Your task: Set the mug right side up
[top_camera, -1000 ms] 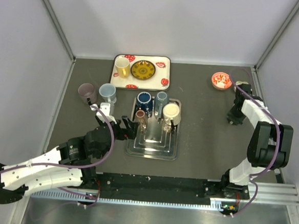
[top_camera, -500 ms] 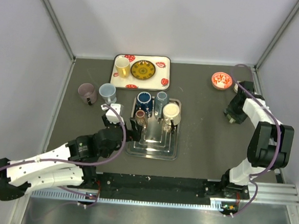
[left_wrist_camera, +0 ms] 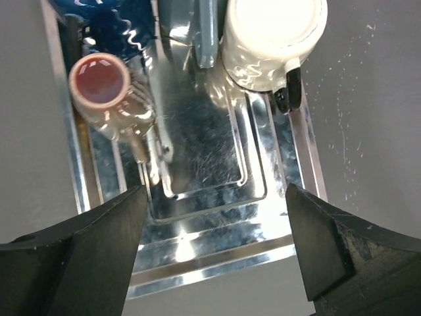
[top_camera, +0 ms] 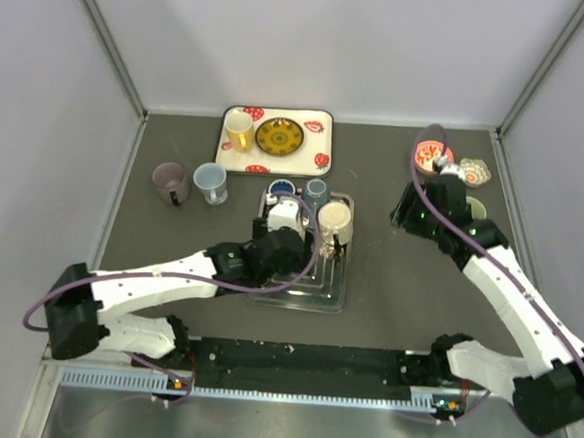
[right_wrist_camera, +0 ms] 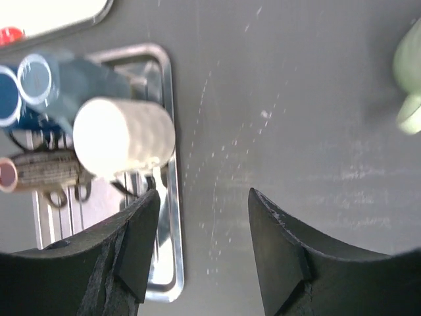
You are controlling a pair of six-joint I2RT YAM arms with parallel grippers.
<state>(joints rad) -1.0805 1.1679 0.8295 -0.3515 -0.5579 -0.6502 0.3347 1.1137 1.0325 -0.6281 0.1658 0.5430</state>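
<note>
Several mugs stand bottom up at the far end of the metal drying tray [top_camera: 297, 295]: a cream mug [top_camera: 335, 220] [left_wrist_camera: 273, 39] [right_wrist_camera: 123, 135], a dark blue mug [top_camera: 281, 189], a grey-blue mug [top_camera: 316, 190] and a pink mug [left_wrist_camera: 102, 85]. My left gripper [top_camera: 284, 218] [left_wrist_camera: 214, 250] hovers open over the tray, just short of the pink and cream mugs, holding nothing. My right gripper [top_camera: 413, 212] [right_wrist_camera: 204, 243] hangs open and empty over bare table right of the tray. A pale green mug [top_camera: 476, 208] [right_wrist_camera: 409, 72] sits to the right of it, near the right wall.
A strawberry-patterned tray [top_camera: 313, 140] at the back holds a yellow mug [top_camera: 239, 130] and a plate. A purple mug [top_camera: 170, 181] and a light blue mug [top_camera: 210, 182] stand left of the drying tray. A red-patterned bowl [top_camera: 432, 155] and a small bowl [top_camera: 474, 174] sit at back right.
My left arm has swung right, over the drying tray. My right arm has pulled away from the right wall toward the tray, and its jaws have opened.
</note>
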